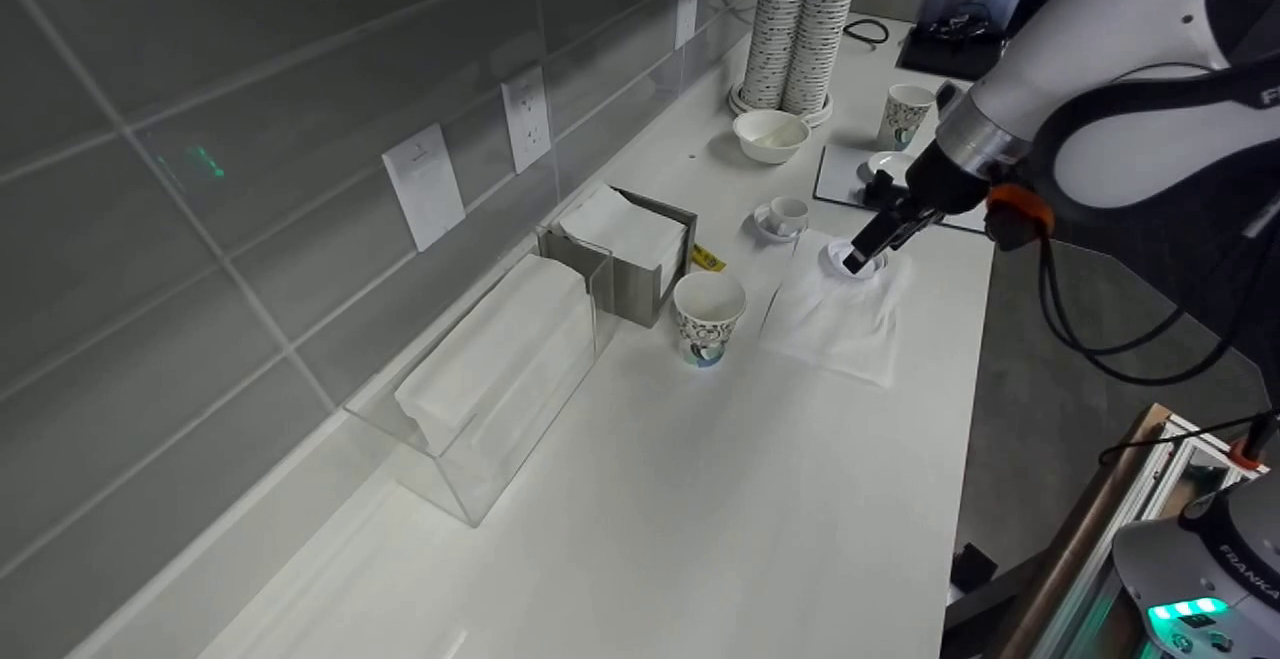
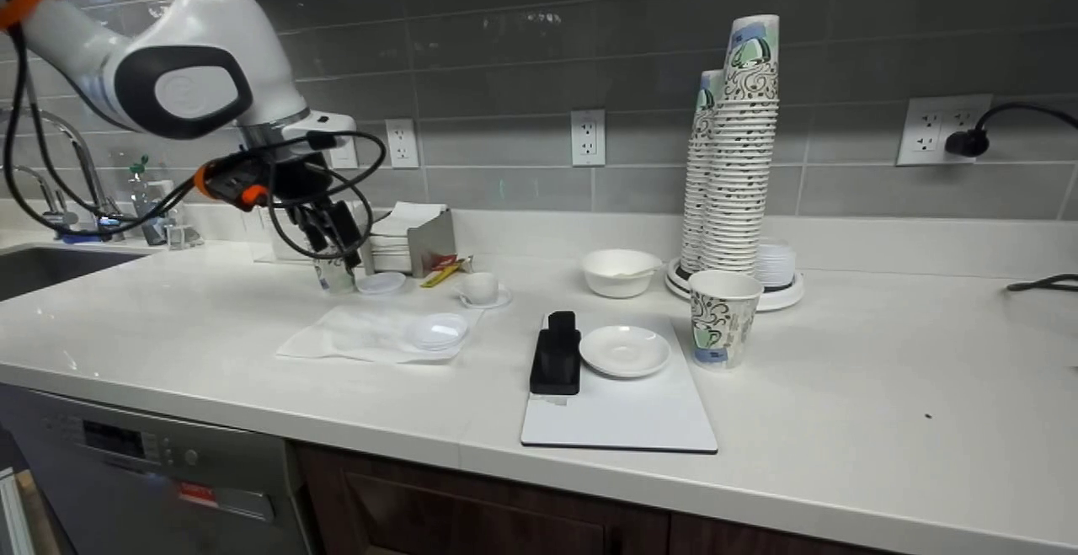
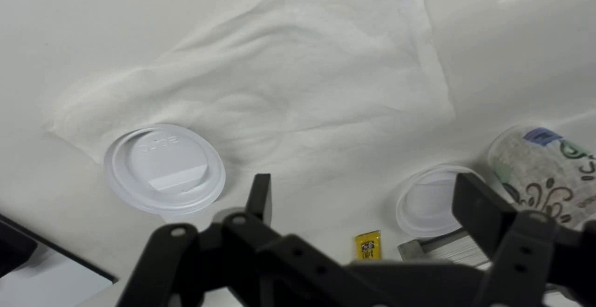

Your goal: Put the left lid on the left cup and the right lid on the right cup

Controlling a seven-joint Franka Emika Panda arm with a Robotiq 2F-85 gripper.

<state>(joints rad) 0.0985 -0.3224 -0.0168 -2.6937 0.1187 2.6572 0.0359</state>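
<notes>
The left paper cup (image 1: 706, 324) stands upright and open beside the napkin holder; it also shows in the wrist view (image 3: 542, 172). The right paper cup (image 2: 721, 323) stands upright beside the white board, also in an exterior view (image 1: 904, 119). The left lid (image 2: 381, 283) lies on the counter close to the left cup; in the wrist view (image 3: 421, 204) a finger partly covers it. The right lid (image 2: 437, 332) lies on a napkin, also in the wrist view (image 3: 165, 169). My gripper (image 3: 361, 190) is open and empty, above the counter near the left cup (image 2: 333, 275).
A napkin holder (image 2: 431, 243) and a clear napkin box (image 1: 530, 439) line the wall. A small cup on a saucer (image 2: 482, 290), a bowl (image 2: 619, 275) and tall cup stacks (image 2: 741, 176) stand behind. A board (image 2: 619, 420) holds a plate (image 2: 625, 351) and a black object (image 2: 556, 361).
</notes>
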